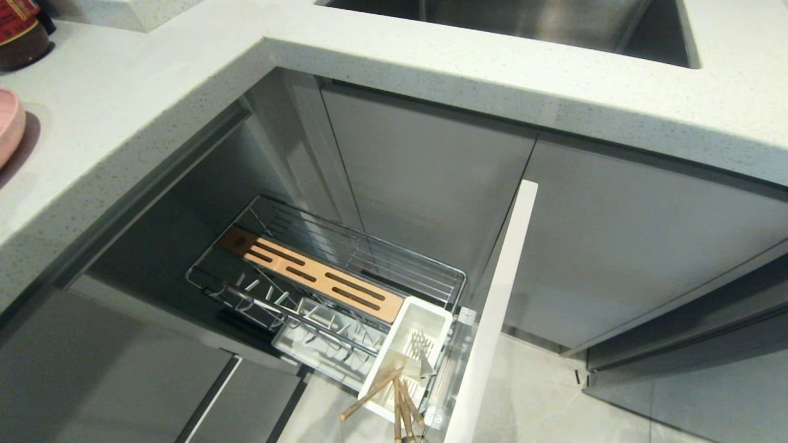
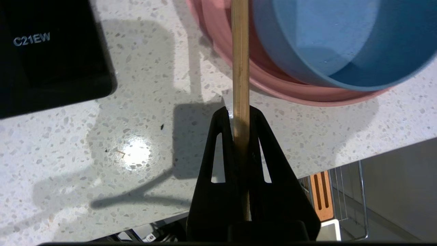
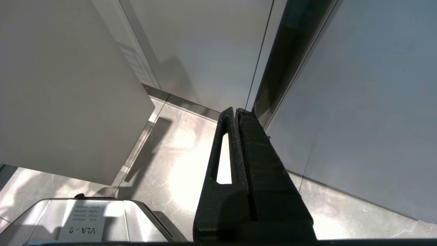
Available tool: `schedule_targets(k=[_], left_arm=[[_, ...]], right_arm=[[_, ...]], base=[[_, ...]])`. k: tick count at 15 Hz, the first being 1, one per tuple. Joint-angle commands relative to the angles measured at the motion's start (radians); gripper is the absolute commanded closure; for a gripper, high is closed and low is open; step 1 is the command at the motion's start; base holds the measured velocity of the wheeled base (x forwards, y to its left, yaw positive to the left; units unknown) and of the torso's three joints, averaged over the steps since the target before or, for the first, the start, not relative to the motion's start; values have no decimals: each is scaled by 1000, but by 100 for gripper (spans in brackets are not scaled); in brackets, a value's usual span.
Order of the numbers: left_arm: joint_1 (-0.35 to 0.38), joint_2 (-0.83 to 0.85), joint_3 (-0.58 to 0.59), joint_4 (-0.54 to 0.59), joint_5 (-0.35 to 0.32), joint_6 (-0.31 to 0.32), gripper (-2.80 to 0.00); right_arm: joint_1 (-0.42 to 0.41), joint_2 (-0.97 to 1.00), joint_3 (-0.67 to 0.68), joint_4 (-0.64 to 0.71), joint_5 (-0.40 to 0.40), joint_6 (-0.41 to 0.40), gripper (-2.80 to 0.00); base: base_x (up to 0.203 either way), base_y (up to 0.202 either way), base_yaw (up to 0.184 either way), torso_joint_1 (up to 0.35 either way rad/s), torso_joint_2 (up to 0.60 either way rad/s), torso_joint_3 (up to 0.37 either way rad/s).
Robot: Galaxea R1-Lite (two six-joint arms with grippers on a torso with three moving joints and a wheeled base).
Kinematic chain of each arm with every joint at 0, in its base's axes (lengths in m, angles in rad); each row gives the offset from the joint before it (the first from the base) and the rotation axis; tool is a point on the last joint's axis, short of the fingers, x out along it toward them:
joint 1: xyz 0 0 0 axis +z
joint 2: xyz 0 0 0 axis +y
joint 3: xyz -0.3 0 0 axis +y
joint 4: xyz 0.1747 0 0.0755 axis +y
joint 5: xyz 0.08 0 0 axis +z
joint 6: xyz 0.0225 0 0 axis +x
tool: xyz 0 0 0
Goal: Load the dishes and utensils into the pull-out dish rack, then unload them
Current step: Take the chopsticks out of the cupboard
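Head view, far left edge: pink plate [image 1: 7, 126] sits on the table [image 1: 141, 92]. Lower centre: pull-out dish rack [image 1: 326, 277] stands drawn out; chopsticks [image 1: 394, 394] and a fork [image 1: 418, 344] stand in its white cutlery cup [image 1: 409, 351].

Left wrist view: my left gripper [image 2: 241, 114] is closed on one wooden chopstick [image 2: 240, 61], above the table, near the pale-blue bowl [image 2: 341, 41] resting in the pink plate at upper right.

Right wrist view: my right gripper [image 3: 236, 111] is closed, empty, above the floor [image 3: 184, 160].
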Motion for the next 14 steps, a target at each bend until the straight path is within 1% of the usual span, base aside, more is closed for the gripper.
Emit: schedule_targets(k=[1,2,6,9,14], left_arm=[[8,1,10,8,-1,-17,0],[8,5,18,6,-1,-26,0],[10,41,23,2,-8,-28,0],[10,61,22,-18,-33,-28,0],[10,77,20,-26,-53,-28,0]], right_arm=[[0,0,0,0,0,0,0],[0,0,0,0,-1,0,0],[-1,0,0,0,0,0,0],[0,0,0,0,0,0,0],[0,0,0,0,0,0,0]], base=[[0,0,0,0,0,0],[0,0,0,0,0,0],[0,0,0,0,0,0],[0,0,0,0,0,0],[0,0,0,0,0,0]])
